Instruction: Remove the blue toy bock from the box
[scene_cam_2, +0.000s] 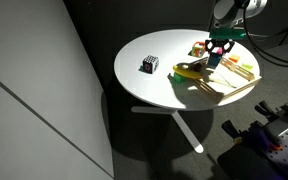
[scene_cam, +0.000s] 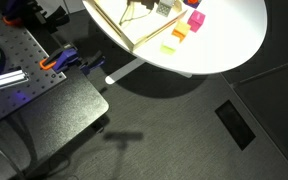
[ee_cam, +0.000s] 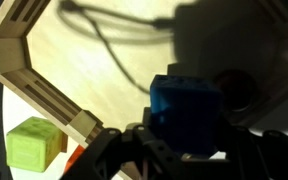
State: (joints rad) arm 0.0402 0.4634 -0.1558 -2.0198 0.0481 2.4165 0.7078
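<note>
My gripper (ee_cam: pixel 184 150) is shut on the blue toy block (ee_cam: pixel 184 108), which fills the space between the dark fingers in the wrist view. In an exterior view the gripper (scene_cam_2: pixel 217 50) holds the blue block (scene_cam_2: pixel 214 60) at the far edge of the wooden box (scene_cam_2: pixel 234 82) on the round white table (scene_cam_2: pixel 154 85). The box's light wooden wall (ee_cam: pixel 49 80) and floor lie below the block in the wrist view. Whether the block touches the box floor, I cannot tell.
A lime green block (ee_cam: pixel 34 143) lies on the table outside the box wall. Green, yellow and pink blocks (scene_cam: pixel 179 33) lie beside the box (scene_cam: pixel 124 25). A black-and-white cube (scene_cam_2: pixel 151 65) stands on the left side of the table in an exterior view.
</note>
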